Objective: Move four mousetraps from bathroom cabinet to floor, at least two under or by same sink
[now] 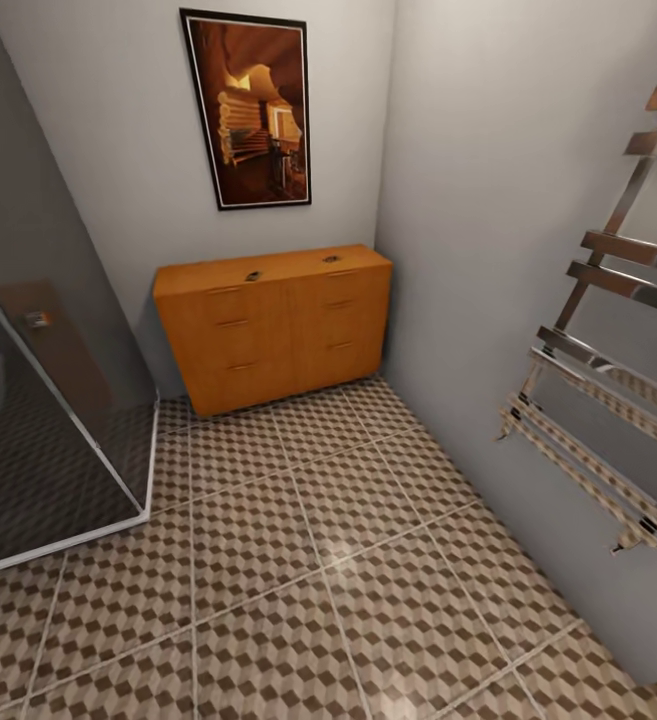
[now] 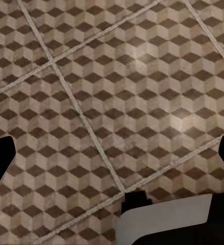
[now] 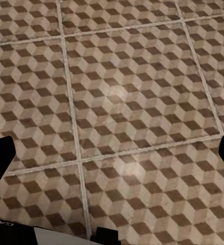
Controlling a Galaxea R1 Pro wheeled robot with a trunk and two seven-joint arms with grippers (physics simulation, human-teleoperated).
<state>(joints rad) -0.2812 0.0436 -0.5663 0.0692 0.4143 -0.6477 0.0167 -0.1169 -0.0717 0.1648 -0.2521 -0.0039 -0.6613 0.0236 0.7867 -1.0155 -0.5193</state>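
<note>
- Both grippers were wide open, holding nothing, above the floor (image 1: 298, 560).
- Traps (image 1: 253, 275) sat far ahead on the cabinet (image 1: 273, 325).
- Traps looked light and stiff; grab the wooden edges.

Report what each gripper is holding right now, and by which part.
Nothing is held. The left gripper and right gripper are both open, with bare bathroom floor between their fingers. Two mousetraps lie on the cabinet.

Mousetraps (image 1: 253, 275) atop cabinet (image 1: 273, 330) (drawers closed)

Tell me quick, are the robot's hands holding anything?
Left gripper: open, holding nothing, above the bathroom floor.
Right gripper: open, holding nothing.
</note>
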